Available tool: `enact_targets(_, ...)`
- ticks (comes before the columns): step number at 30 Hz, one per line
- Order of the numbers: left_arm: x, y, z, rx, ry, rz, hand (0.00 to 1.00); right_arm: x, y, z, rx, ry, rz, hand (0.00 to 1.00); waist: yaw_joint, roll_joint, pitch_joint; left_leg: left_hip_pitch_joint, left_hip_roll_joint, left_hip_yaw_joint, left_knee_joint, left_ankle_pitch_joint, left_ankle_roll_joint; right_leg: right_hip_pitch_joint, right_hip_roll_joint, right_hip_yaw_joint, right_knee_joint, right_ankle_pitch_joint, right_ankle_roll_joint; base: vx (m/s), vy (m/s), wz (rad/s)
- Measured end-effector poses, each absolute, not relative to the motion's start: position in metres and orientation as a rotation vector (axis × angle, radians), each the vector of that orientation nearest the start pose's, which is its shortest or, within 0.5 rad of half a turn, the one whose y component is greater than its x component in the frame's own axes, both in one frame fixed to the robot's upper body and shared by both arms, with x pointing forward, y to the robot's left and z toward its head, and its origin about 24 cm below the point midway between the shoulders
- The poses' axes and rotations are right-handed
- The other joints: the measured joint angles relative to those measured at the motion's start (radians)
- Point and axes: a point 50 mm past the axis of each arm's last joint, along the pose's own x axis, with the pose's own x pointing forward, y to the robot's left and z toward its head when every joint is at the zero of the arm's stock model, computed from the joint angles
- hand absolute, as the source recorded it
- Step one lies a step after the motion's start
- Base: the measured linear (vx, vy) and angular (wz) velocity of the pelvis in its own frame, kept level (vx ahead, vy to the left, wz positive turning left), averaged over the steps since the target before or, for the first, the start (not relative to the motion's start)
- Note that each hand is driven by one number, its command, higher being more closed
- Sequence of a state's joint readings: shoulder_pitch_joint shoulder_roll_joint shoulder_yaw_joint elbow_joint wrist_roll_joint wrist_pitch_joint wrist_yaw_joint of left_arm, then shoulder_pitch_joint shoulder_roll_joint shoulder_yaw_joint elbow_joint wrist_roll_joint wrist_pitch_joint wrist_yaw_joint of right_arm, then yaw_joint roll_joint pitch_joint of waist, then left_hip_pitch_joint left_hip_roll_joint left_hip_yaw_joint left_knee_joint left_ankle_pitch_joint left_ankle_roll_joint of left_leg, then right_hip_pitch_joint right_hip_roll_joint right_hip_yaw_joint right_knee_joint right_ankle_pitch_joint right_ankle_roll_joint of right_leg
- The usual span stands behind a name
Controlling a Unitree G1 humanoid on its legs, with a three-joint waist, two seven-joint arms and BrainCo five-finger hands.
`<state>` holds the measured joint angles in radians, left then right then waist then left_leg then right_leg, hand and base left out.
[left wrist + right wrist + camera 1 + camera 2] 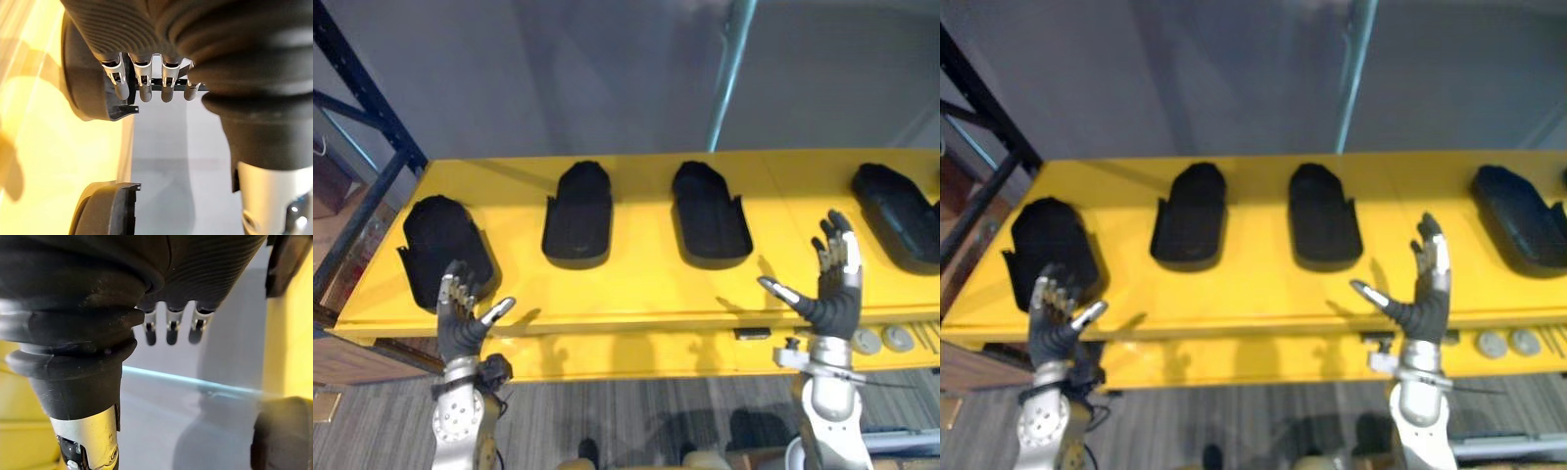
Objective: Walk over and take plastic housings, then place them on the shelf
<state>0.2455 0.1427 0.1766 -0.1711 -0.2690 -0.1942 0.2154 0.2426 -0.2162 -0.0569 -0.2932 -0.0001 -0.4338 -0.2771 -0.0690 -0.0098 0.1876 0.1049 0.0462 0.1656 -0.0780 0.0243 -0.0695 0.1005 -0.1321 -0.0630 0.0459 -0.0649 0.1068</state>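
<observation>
1. A flat yellow shelf board (636, 289) carries at least five black moulded plastic housings (1190, 225) in a row, each apart from the next.
2. My left hand (460, 318) is raised at the board's front edge, fingers spread and relaxed, holding nothing. The leftmost housing (445, 240) lies just beyond its fingertips; I cannot tell whether they touch.
3. My right hand (832, 294) stands upright, fingers straight, thumb splayed, empty. It is over bare yellow between the third housing (710, 211) and the fourth housing, touching neither.
4. The second housing (578, 215) lies well apart from both hands.
</observation>
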Motion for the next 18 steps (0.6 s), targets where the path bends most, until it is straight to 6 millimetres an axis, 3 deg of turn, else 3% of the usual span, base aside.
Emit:
enact_targets(9,0.212,0.239,0.058,-0.093,-0.173,0.441,0.00,0.191,-0.206,0.103,-0.183,-0.505,-0.243,0.00,-0.005,0.002,0.001,0.004,0.002,0.011,0.002,0.000,0.000,-0.008,0.002,0.015,0.007,0.002,0.000,0.00,0.000,-0.03)
enact_targets(18,0.212,0.240,0.056,-0.098,-0.165,0.442,0.00,0.192,-0.207,0.098,-0.200,-0.485,-0.229,0.00,-0.028,0.023,0.020,0.019,0.005,0.037,0.006,-0.002,0.003,-0.011,0.004,0.039,0.014,0.002,0.000,-0.02,0.003,-0.09)
